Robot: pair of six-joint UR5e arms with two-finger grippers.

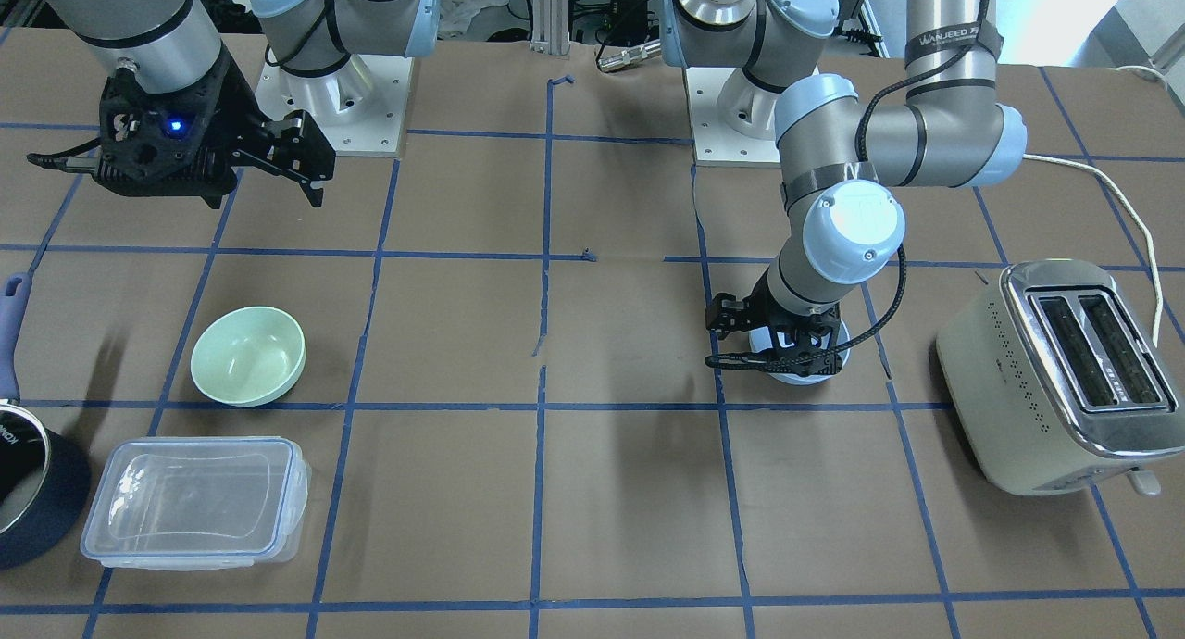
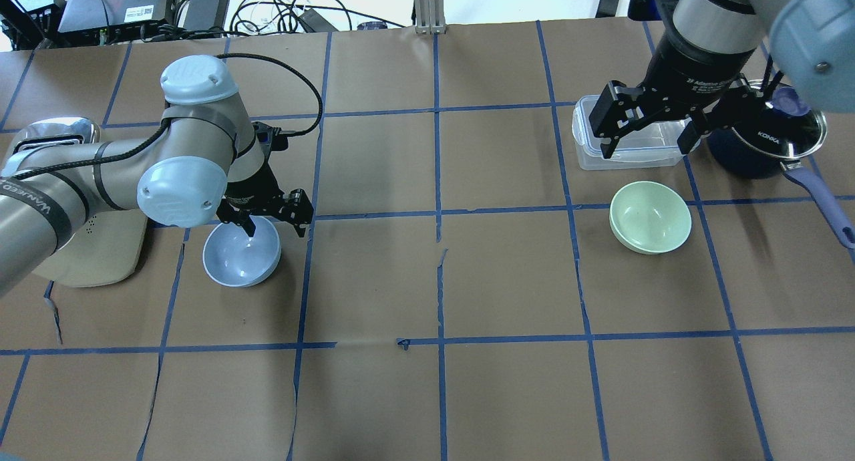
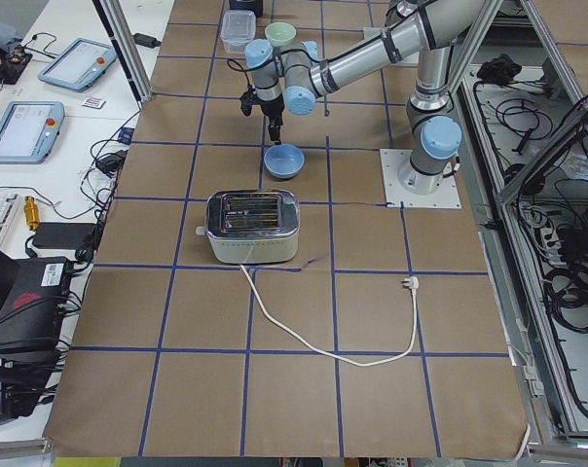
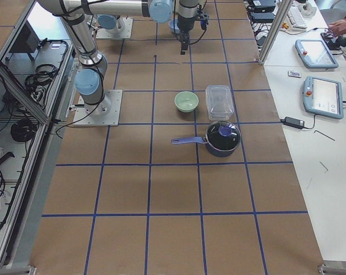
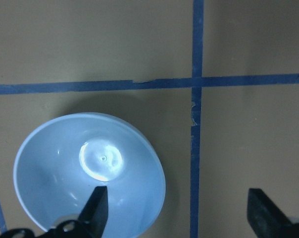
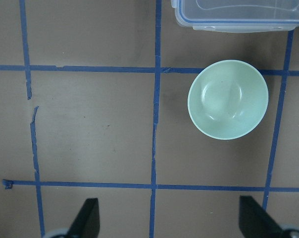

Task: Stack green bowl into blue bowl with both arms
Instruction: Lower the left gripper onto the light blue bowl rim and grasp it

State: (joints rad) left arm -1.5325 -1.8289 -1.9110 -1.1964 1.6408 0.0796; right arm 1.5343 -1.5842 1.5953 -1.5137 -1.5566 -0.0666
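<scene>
Pale blue and glossy, the blue bowl (image 2: 240,254) stands at the left of the overhead view, just beside the toaster (image 2: 100,260). The left pincer (image 2: 277,229) is low over its rim, wide open, and grips nothing. The green bowl (image 2: 650,217) stands well apart, at the right of the same view, near the clear container (image 2: 641,157). The right pincer (image 2: 646,147) hangs above bare table beside the green bowl, spread wide and empty.

I judge the main risk to be at the blue rim. The wall is smooth and curved, so when the jaws close on it the bowl can slip out, tilt, or be pushed toward the toaster. On the other side, a straight descent from the present place would miss the green bowl.

Only the left wrist view shows that one finger (image 5: 97,210) is over the inside of the blue bowl and the other is over the bare table (image 5: 248,129). In the front-facing view the wrist covers nearly all of this bowl. The right wrist view shows the green bowl in its upper right, not between the fingers.
</scene>
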